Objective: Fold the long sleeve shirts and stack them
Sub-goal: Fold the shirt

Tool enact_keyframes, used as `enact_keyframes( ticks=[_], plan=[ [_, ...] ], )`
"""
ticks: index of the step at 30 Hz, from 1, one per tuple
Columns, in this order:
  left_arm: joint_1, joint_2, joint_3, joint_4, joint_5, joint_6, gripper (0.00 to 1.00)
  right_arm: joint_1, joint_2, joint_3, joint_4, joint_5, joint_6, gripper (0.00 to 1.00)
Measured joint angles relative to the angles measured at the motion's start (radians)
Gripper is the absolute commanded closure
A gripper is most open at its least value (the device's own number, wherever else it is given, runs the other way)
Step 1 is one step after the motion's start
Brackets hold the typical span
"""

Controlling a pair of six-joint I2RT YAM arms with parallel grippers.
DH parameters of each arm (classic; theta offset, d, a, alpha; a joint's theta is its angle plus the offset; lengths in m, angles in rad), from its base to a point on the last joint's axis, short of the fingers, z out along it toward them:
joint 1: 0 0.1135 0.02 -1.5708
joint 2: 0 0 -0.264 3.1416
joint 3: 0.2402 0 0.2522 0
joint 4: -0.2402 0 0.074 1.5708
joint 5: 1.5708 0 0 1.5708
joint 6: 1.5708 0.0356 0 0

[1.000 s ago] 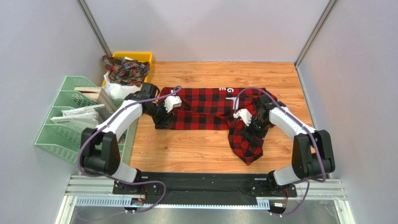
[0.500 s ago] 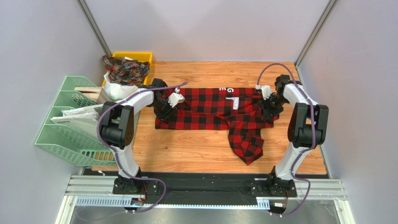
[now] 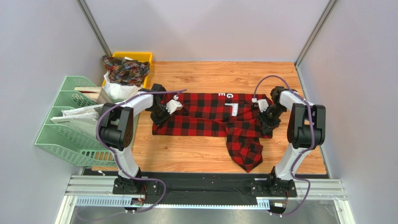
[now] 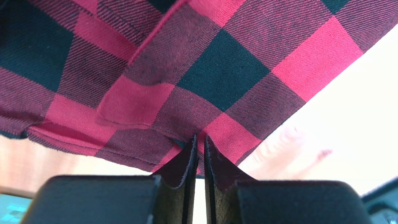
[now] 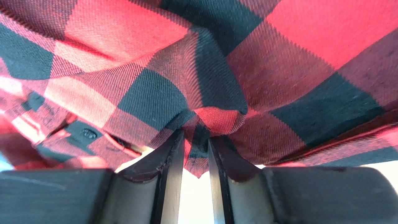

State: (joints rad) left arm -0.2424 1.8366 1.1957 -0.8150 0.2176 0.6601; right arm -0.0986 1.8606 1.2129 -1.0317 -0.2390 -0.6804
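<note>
A red-and-black buffalo check shirt point(image 3: 205, 114) lies spread across the wooden table, one sleeve point(image 3: 245, 147) trailing toward the near edge. My left gripper point(image 3: 161, 112) is shut on the shirt's left edge; in the left wrist view its fingertips point(image 4: 199, 140) pinch the cloth point(image 4: 187, 70). My right gripper point(image 3: 266, 116) is shut on the shirt's right edge; in the right wrist view a fold of cloth point(image 5: 201, 121) sits between its fingers point(image 5: 196, 140). A second plaid shirt point(image 3: 125, 69), darker, is heaped in the yellow bin point(image 3: 142, 56).
A green file rack point(image 3: 70, 119) with papers stands at the left, beside a white bag point(image 3: 117, 91). Grey walls close in the sides and back. Bare wood point(image 3: 187, 154) lies near of the shirt.
Both grippers have pulled the shirt's ends toward the near side. The shirt has flattened and shifted nearer.
</note>
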Motion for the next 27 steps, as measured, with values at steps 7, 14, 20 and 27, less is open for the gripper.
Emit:
enact_keyframes(
  ticks=[7,14,20,27],
  plan=[
    [0.000,-0.023,-0.023,-0.067,-0.010,0.019,0.73,-0.001,-0.041,-0.010,-0.068,-0.004,-0.002,0.69],
    [0.000,-0.030,0.026,-0.101,0.012,0.016,0.69,-0.003,-0.066,-0.019,-0.084,0.000,-0.004,0.71],
    [0.000,-0.077,0.013,-0.102,0.085,0.029,0.52,-0.006,-0.070,-0.117,-0.047,0.037,-0.008,0.61],
    [0.000,-0.311,-0.045,-0.116,0.261,0.058,0.37,-0.015,-0.364,-0.188,-0.050,-0.056,-0.108,0.39]
  ],
)
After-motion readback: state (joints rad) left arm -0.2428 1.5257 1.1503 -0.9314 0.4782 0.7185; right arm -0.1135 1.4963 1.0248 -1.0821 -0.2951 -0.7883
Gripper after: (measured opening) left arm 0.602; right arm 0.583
